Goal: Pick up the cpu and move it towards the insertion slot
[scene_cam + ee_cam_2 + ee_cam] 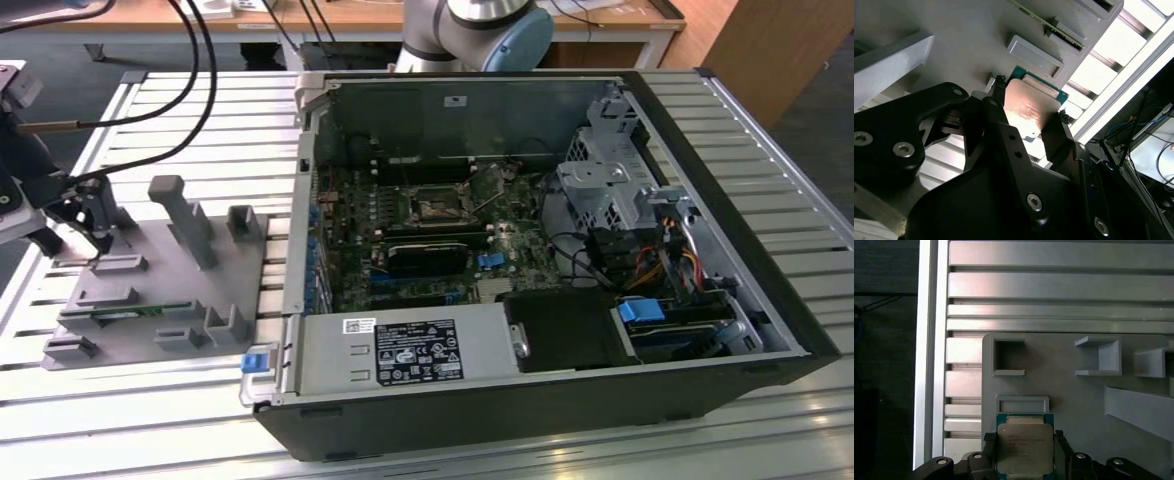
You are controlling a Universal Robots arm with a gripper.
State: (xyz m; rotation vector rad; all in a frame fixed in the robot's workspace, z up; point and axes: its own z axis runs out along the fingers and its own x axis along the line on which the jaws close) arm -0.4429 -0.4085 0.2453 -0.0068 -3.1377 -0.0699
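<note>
While the gripper (1024, 436) was clamped on the chip (1025, 450), both over the grey fixture (167, 270), exterior view's left, well apart from the socket (437, 207)

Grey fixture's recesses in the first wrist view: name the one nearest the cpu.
The shallow rectangular frame, right beside the cpu that the gripper holds. The deeper square recess and the open-sided bracket lie farther off.
</note>
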